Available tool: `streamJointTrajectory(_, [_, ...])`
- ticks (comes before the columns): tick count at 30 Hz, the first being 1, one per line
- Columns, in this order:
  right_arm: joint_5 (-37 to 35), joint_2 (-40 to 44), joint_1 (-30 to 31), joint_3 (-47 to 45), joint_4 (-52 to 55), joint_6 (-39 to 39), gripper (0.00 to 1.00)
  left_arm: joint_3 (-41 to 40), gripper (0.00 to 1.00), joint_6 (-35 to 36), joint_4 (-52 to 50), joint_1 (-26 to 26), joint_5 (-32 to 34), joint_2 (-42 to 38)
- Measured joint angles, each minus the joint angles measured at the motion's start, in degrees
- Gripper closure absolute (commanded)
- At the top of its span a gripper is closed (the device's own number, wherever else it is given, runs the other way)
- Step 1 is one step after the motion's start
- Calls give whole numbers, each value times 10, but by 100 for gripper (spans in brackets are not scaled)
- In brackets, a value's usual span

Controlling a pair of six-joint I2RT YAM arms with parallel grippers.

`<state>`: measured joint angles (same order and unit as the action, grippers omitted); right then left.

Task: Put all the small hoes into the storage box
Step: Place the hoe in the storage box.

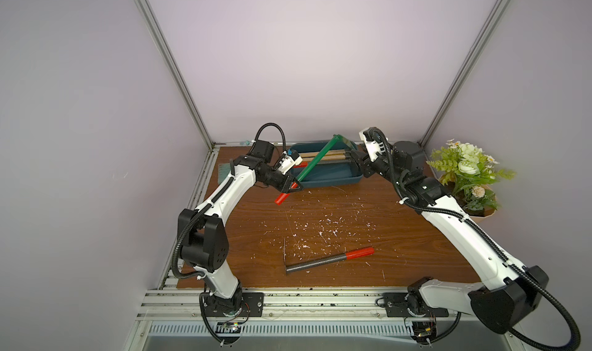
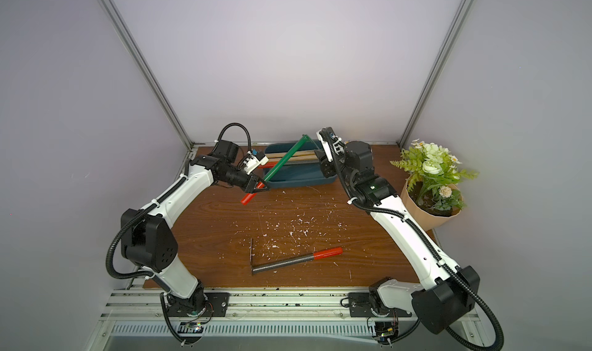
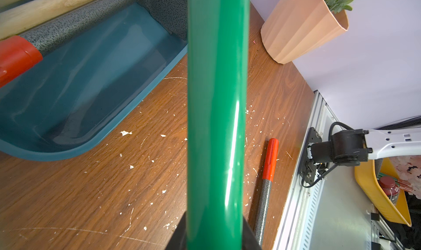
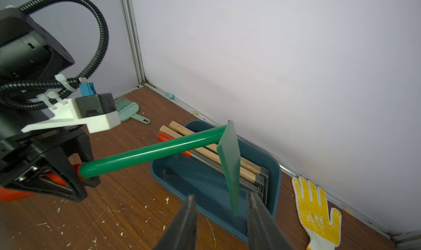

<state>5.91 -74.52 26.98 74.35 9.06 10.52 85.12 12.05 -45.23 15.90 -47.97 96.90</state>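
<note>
The small hoe (image 1: pixel 315 162) (image 2: pixel 283 162) has a glossy green shaft, a red grip and a flat green blade (image 4: pixel 230 164). My left gripper (image 1: pixel 293 186) (image 2: pixel 260 186) (image 3: pixel 215 242) is shut on the shaft just above the red grip. The shaft slants up and back over the storage box (image 1: pixel 330 181) (image 2: pixel 301 182) (image 3: pixel 68 150) (image 4: pixel 168 185), a teal tray at the back of the table. The blade hangs above the box's right end. My right gripper (image 1: pixel 354 157) (image 4: pixel 220 194) is open at that end, and the blade's tip shows between its fingers without touching them.
Two wooden-handled tools (image 4: pixel 205 146) and a grey-shafted, red-gripped one (image 3: pixel 75 23) lie in the box. A similar grey tool (image 1: pixel 326 261) (image 2: pixel 294 260) lies near the table's front. A potted plant (image 1: pixel 467 173) stands at the right, a yellow glove (image 4: pixel 316 210) beside the box, a green dustpan (image 4: pixel 127 108) at the back left.
</note>
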Motion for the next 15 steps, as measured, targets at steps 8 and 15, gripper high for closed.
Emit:
streamJointTrajectory(8, [4,-54,-2,26,-2,4,62,0,100,-3,-3,12,3,-1])
streamJointTrajectory(15, [0,-73,-2,49,-4,13,78,0,100,0,-4,17,2,-1])
